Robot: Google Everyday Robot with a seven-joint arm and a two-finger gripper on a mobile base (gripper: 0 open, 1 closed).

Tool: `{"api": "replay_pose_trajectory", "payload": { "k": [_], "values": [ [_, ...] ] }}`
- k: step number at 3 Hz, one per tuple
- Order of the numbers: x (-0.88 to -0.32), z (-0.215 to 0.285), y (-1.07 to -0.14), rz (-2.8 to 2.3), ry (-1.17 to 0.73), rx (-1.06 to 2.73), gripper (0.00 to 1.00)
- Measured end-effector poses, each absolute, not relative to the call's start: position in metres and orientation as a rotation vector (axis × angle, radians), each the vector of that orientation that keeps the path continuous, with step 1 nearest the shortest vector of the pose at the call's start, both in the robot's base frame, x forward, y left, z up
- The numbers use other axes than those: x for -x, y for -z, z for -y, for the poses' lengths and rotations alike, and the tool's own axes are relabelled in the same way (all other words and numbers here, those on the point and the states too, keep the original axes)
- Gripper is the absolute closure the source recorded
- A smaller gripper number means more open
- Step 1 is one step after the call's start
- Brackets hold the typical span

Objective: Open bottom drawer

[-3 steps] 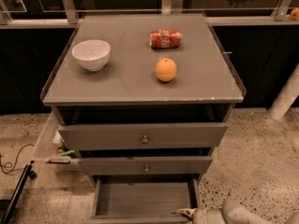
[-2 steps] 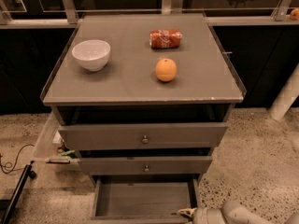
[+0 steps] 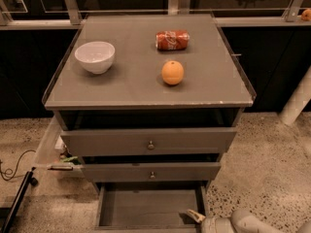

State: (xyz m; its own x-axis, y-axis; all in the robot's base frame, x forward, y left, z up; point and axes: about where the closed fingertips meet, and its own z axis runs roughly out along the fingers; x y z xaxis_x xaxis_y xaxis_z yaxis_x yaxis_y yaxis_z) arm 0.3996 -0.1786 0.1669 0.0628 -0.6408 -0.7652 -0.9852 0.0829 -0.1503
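Grey bottom drawer (image 3: 146, 208) stands pulled out at the foot of the cabinet (image 3: 141, 89), its right front corner touching or just beside my gripper (image 3: 198, 217), low at right; whether that is open or closed I cannot tell.

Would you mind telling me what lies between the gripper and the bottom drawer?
Nothing: in the camera view, the gripper is right at the open bottom drawer's front corner.
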Motion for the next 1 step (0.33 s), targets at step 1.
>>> {"api": "replay_pose_trajectory", "payload": {
  "k": [1],
  "values": [
    [-0.3996,0.1786,-0.1669,-1.653,-0.616,1.633,0.0]
  ]
}}
